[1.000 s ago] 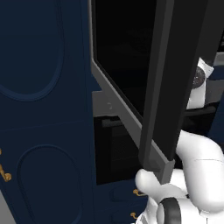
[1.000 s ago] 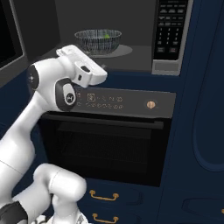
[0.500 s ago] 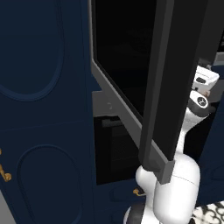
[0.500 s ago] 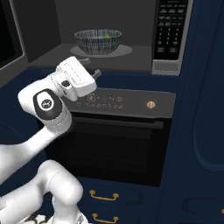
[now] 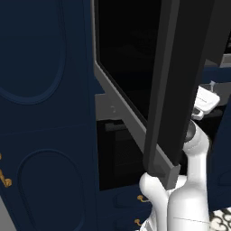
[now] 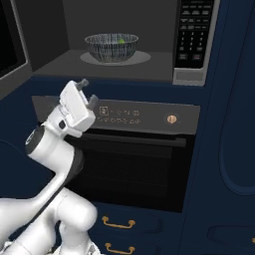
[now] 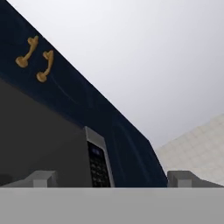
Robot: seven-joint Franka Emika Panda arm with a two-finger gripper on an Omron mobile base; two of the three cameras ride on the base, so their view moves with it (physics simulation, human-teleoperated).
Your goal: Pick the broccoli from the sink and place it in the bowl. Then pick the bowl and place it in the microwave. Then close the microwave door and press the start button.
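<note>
the bowl (image 6: 111, 47) sits inside the open microwave (image 6: 196, 45) on the round plate in the middle of its floor, and the broccoli (image 6: 120, 41) lies in the bowl as a small green speck toward the rim at about 2 o'clock. from the right base view the gripper (image 6: 87, 91) is below and in front of the microwave opening, at about 7 o'clock from the bowl and well apart from it, tilted upward with its two fingers spread wide and nothing between them. it hangs in front of the oven (image 6: 139, 159), near the left end of the oven's control strip. in the left base view the microwave door (image 5: 173, 85) stands swung open, a tall black slab seen edge-on, with the gripper (image 5: 208, 94) just past its right edge at about 3 o'clock. in the hand view the microwave's keypad (image 7: 97, 164) shows between the finger tips, with two gold cabinet handles (image 7: 36, 59) at about 10 o'clock.
</note>
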